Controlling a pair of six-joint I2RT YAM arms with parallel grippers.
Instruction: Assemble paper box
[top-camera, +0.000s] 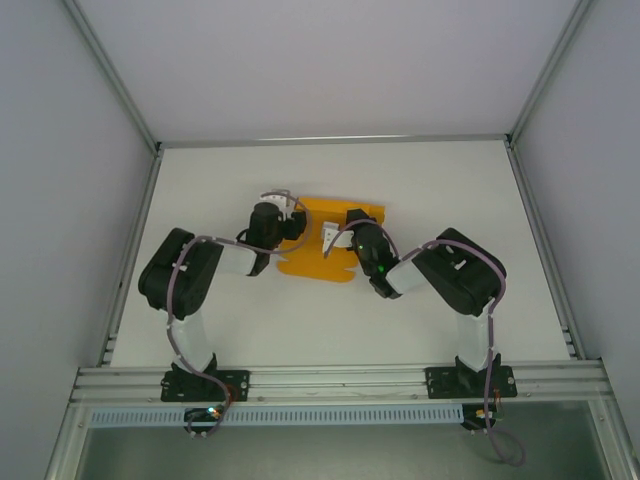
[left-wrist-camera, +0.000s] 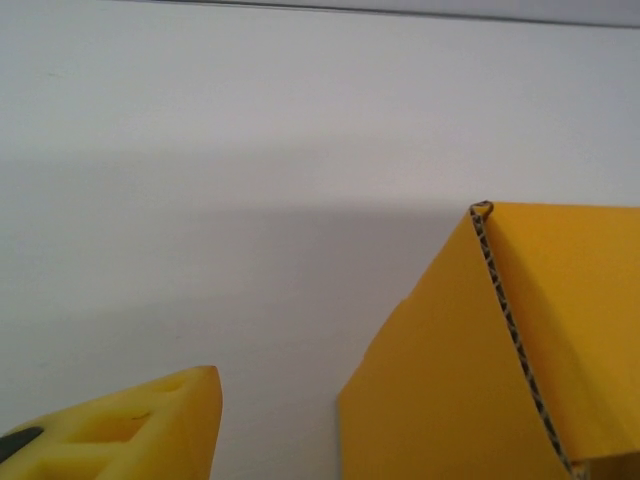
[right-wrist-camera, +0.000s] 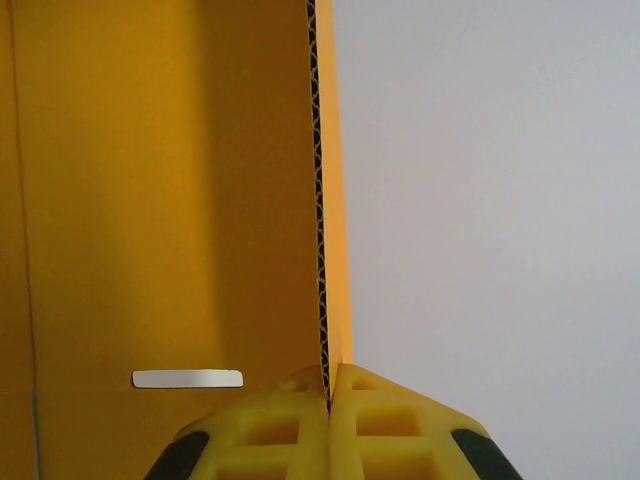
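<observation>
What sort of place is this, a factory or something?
Probably a lab test booth: a white table walled by plain panels, two small robot arms bolted to a metal rail, one orange paper box.

No readable text, label or number on the paper box (top-camera: 318, 215) or elsewhere.

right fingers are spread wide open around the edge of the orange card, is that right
No. The right fingers are shut tight on the edge of the paper box, pinching it, not spread open; the right wrist view shows this.

Overhead rear view, close wrist views, shared paper box (top-camera: 322, 215)
</observation>
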